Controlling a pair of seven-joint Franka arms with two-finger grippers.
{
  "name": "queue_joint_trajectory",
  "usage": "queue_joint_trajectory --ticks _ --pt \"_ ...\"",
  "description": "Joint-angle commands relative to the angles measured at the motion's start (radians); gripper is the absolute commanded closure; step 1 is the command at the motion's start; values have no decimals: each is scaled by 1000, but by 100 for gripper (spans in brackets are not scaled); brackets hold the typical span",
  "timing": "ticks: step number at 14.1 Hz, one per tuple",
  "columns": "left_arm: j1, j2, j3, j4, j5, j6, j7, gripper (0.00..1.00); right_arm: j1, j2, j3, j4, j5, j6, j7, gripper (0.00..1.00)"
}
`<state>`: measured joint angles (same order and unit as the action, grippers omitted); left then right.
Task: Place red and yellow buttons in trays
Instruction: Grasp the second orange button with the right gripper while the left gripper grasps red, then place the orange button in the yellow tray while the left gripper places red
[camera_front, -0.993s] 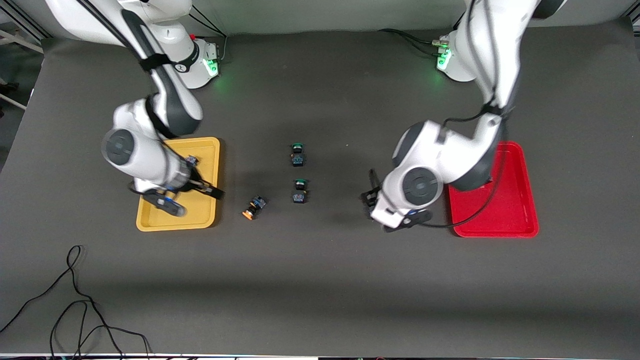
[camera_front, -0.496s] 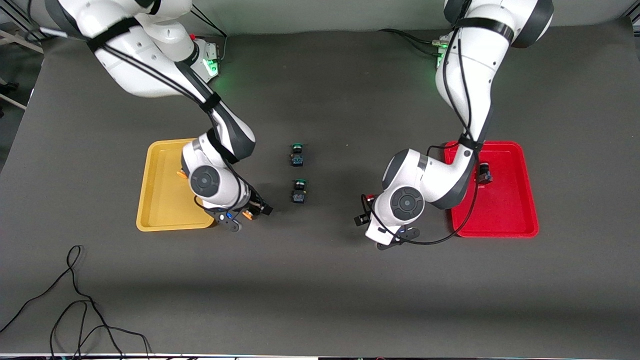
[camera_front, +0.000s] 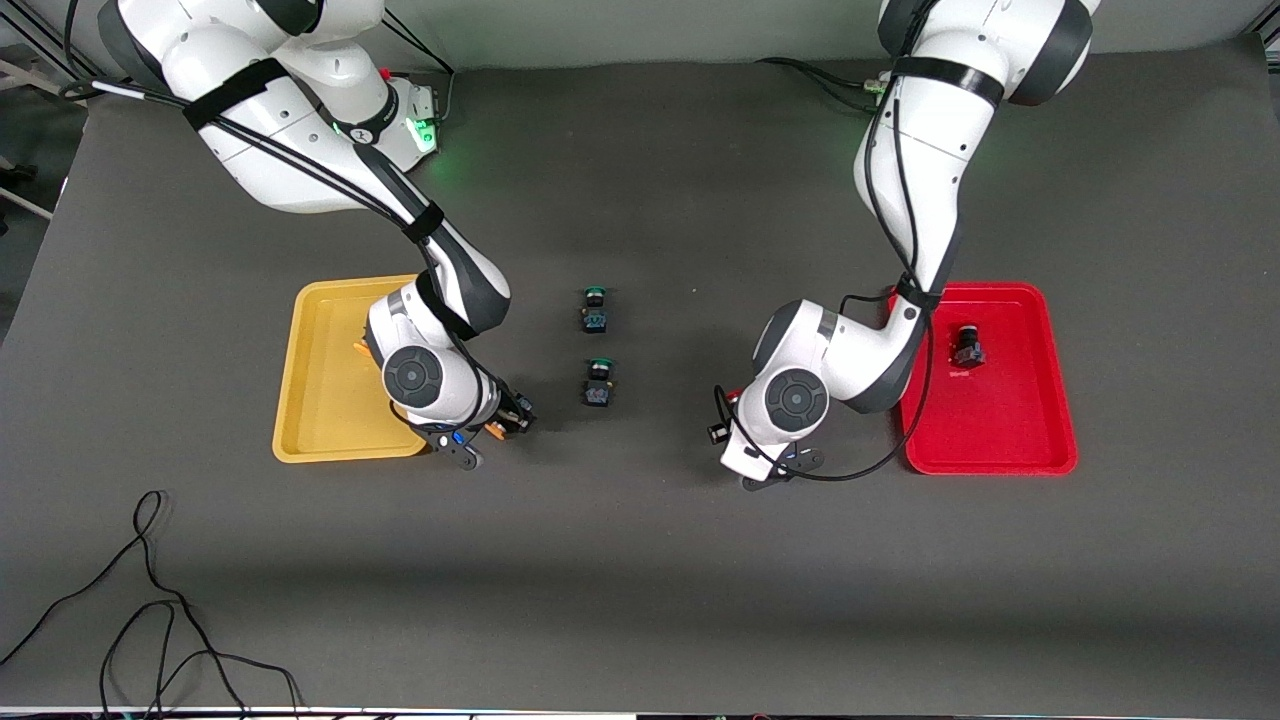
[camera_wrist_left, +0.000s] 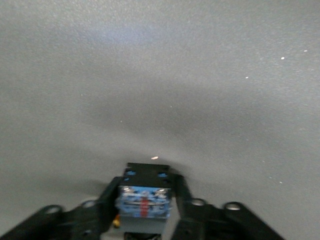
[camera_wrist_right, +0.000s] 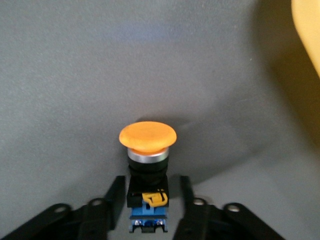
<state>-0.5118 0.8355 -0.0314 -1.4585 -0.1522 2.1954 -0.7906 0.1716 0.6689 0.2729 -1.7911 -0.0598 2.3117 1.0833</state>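
The right pincer (camera_front: 497, 425) sits low just beside the shallow yellow plastic tray (camera_front: 322, 400), its fingers (camera_wrist_right: 116, 195) astride the dark body of a small orange-capped push-button switch (camera_wrist_right: 147, 150) lying on the dark grey surface (camera_front: 640, 560). The left pincer (camera_front: 728, 420), between the two green-capped switches (camera_front: 597, 345) and the shallow red plastic tray (camera_front: 1020, 440), grips a dark blue-bodied switch (camera_wrist_left: 144, 202). Another dark switch (camera_front: 967, 347) lies in the red tray.
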Motion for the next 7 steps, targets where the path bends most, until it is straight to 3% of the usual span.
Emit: queue_joint_trajectory --ticks 1,4,7 --pt "-16 -29 11 -40 -6 -2 -33 100 -7 -14 3 12 -26 -32 30 100" --pt "-10 -88 11 -36 -7 -54 -47 100 -62 -128 2 12 -15 -161 6 100" --pt "41 -238 19 -17 -4 -341 -10 100 -115 -250 -39 1 23 -285 -112 100"
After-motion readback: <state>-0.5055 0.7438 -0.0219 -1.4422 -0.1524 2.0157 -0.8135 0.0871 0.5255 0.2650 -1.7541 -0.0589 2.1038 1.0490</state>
